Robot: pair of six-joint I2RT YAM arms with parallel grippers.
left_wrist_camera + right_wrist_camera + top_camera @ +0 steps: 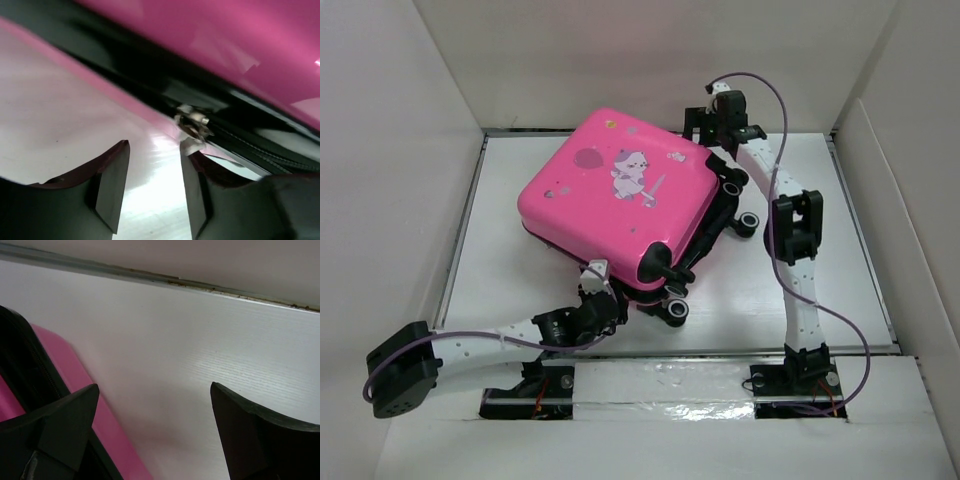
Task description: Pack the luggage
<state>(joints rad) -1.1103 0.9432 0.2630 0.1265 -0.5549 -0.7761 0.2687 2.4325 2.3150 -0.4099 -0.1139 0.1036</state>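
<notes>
The pink luggage (610, 195) lies flat on the white table, lid down, its printed shell facing up and its caster wheels (677, 311) at the front right. My left gripper (595, 275) is open at its near edge. In the left wrist view the pink shell (240, 35) and black zipper track fill the top, and the metal zipper pull (192, 126) sits just past the right fingertip of the left gripper (154, 147), not between the fingers. My right gripper (705, 125) is open and empty at the case's far right corner. In the right wrist view the right gripper (154, 386) hangs over bare table beside the pink edge (65, 365).
White walls enclose the table (750, 300) on the left, back and right. The back wall's seam (150, 277) runs just beyond the right gripper. A second wheel (750, 222) sticks out on the case's right side, near the right arm's elbow.
</notes>
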